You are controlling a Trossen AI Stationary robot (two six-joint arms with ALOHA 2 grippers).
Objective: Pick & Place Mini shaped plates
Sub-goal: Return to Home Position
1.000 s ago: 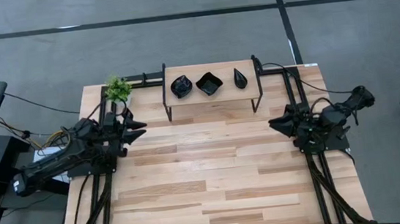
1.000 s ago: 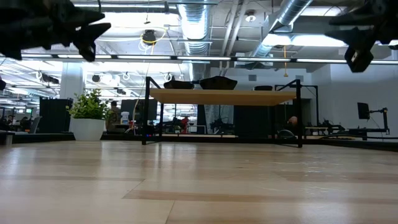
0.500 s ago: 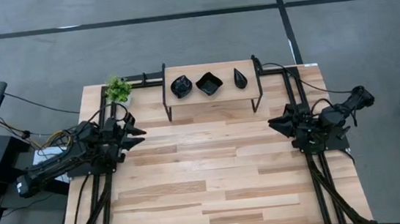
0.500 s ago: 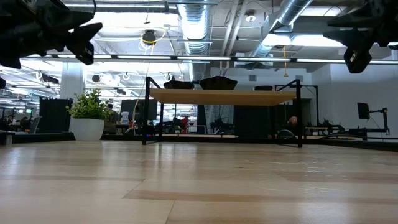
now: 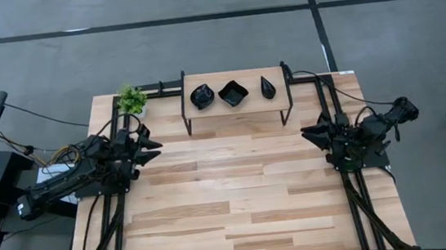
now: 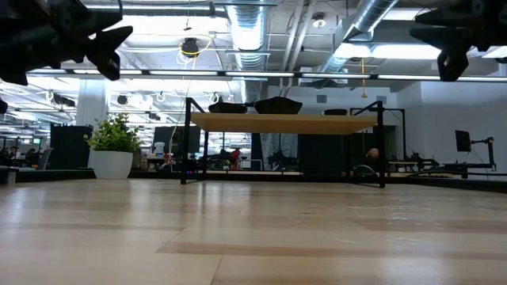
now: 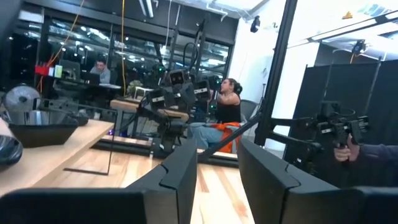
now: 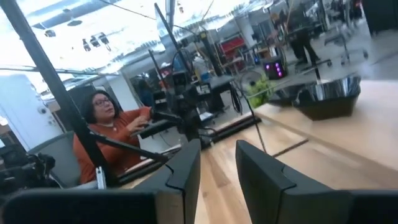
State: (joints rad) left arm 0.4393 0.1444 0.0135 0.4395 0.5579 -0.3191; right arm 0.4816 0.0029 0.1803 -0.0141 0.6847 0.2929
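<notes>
Bright ceiling lights (image 6: 198,73), faint shadows, possibly some glare

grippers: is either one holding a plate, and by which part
Nothing is held. The left gripper and right gripper are both open and empty; the plates sit on the shelf.

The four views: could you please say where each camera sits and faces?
High view: overhead, facing straight down at the table; left gripper and right gripper show.
Low view: tabletop height, facing level towards the shelf; grippers at top corners.
Left wrist view: on the left arm, facing across the table past its fingers.
Right wrist view: likewise, from the right arm.
All four share the shelf's black plates.
</notes>
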